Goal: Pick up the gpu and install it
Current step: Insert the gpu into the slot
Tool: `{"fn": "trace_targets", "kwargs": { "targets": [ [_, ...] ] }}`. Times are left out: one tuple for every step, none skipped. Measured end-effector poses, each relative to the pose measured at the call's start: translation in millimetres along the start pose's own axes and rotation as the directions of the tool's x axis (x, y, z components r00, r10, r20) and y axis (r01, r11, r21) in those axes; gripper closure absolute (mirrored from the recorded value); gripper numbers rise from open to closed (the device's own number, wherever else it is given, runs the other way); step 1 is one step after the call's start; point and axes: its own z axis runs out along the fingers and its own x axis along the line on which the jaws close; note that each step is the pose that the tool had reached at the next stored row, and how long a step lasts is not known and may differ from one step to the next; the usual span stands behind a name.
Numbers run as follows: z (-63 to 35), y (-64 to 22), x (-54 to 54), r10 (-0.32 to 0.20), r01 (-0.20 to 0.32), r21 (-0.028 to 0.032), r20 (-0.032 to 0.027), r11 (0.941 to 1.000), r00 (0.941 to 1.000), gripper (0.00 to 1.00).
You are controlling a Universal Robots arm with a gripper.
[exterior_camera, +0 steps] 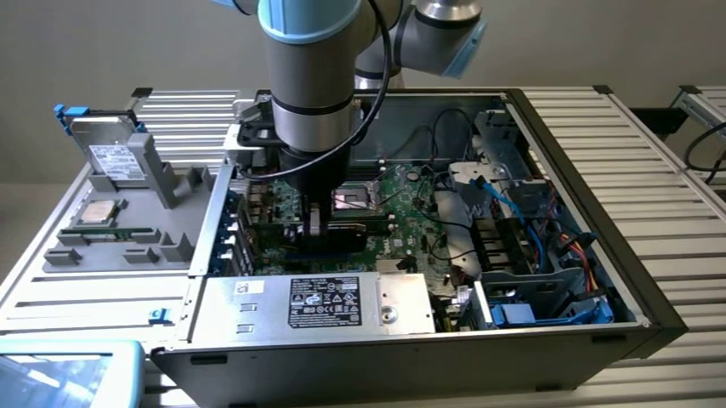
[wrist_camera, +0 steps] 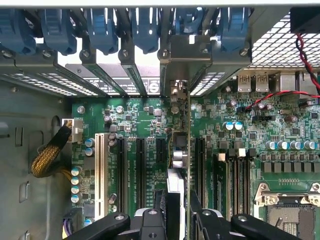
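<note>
Gripper (wrist_camera: 182, 212) clamped on the gpu (wrist_camera: 181, 142), we want the card upright and square to the motherboard (wrist_camera: 145, 120), pressing down evenly.

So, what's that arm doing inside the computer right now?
Gripper shut on the gpu. Card edge-on over the motherboard slots, bracket at the rear wall of the case. Fully seated or not: cannot tell. Nothing seen blocking the slot.

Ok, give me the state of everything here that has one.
end effector, shut on the gpu
gpu, upright on edge over the motherboard, seating unclear
computer case, open, side panel off
white expansion slot, empty
</note>
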Motion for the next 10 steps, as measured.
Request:
{"fn": "trace_targets", "kwargs": {
  "targets": [
    [0.1, 0.0, 0.0, 0.0, 0.0, 0.0, 0.0, 1.0, 1.0, 0.72],
    [0.1, 0.0, 0.0, 0.0, 0.0, 0.0, 0.0, 1.0, 1.0, 0.72],
    [0.2, 0.0, 0.0, 0.0, 0.0, 0.0, 0.0, 1.0, 1.0, 0.72],
    [0.2, 0.0, 0.0, 0.0, 0.0, 0.0, 0.0, 1.0, 1.0, 0.72],
    [0.2, 0.0, 0.0, 0.0, 0.0, 0.0, 0.0, 1.0, 1.0, 0.72],
    [0.2, -0.1, 0.0, 0.0, 0.0, 0.0, 0.0001, 1.0, 1.0, 0.72],
    [0.2, -0.2, 0.0, 0.0, 0.0, 0.0, 0.0001, 1.0, 1.0, 0.72],
    [0.2, -0.3, 0.0, 0.001, -0.001, 0.0, 0.0001, 1.0, 1.0, 0.72],
    [0.2, -0.5, 0.0, 0.001, -0.001, -0.0001, 0.0002, 1.0, 1.0, 0.72],
    [0.2, -0.8, 0.0, 0.001, -0.001, -0.0001, 0.0, 1.0, 1.0, 0.72]
  ]
}}
